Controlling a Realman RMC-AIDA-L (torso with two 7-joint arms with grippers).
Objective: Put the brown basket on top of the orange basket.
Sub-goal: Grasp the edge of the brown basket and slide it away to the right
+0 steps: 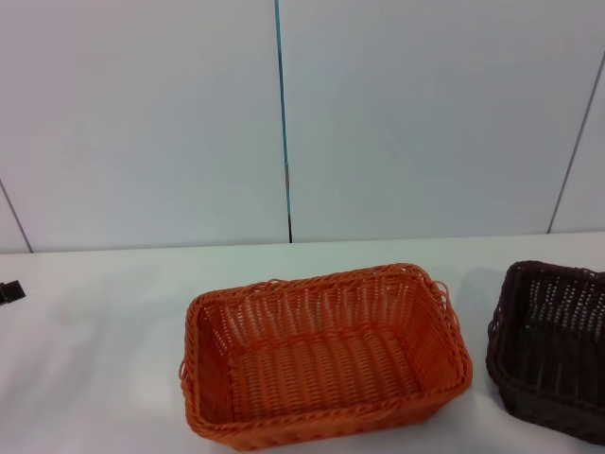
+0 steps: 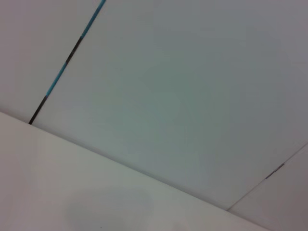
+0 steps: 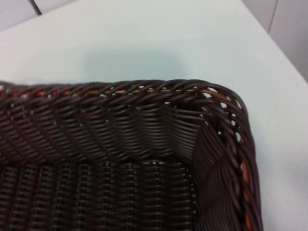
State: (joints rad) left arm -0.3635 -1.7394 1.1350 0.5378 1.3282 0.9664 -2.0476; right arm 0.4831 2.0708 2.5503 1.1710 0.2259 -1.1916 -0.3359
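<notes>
The orange basket stands open side up on the white table, in the front middle of the head view. The brown basket stands on the table to its right, a small gap apart, partly cut off by the picture's edge. The right wrist view looks closely down on one corner of the brown basket, with its braided rim and woven inside. I cannot make out either gripper for certain in any view. The left wrist view shows only the table and the wall.
A pale panelled wall with a dark seam rises behind the table's far edge. A small dark object sits at the far left edge of the head view; I cannot tell what it is.
</notes>
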